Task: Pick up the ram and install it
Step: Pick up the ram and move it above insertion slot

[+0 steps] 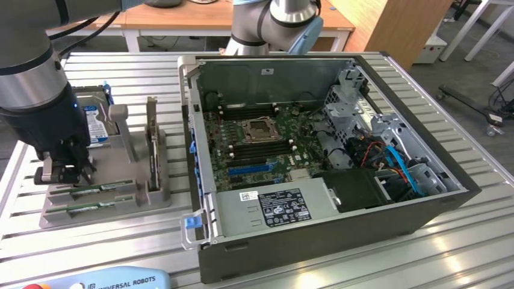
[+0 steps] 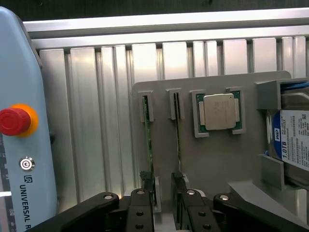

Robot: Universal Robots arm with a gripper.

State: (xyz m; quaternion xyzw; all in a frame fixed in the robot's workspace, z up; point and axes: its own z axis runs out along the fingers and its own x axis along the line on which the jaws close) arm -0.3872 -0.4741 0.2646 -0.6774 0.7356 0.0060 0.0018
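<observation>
Ram [image 2: 147, 140] stands on edge in a slot of the gray holder [image 2: 217, 159], and a second ram [image 2: 177, 140] stands in the slot just beside it. In the exterior view you see the same two green sticks, the ram [image 1: 90, 208] and the second ram [image 1: 103, 187], lying side by side at the near end of the holder [image 1: 161, 195].

Your gripper [image 2: 163, 186] is low over that end of the holder with its fingers [image 2: 145, 205] spread apart and nothing between them. The fingertips sit close to the ends of both sticks, but you cannot tell whether they touch either one. From the exterior view, the gripper [image 1: 66, 176] hangs at the holder's edge on that view's left.

On the same holder you have a processor chip [image 2: 219, 112] in its own recess, a hard drive [image 2: 294, 140] with a blue label, and an expansion card [image 1: 151, 147] standing upright. The holder rests on the slatted metal table [image 1: 120, 78].

To the exterior view's right of the holder lies the open computer case [image 1: 337, 238], with its motherboard [image 1: 257, 138] exposed. The teach pendant [image 2: 19, 169], with its red stop button [image 2: 13, 121], lies on the table near the holder.
</observation>
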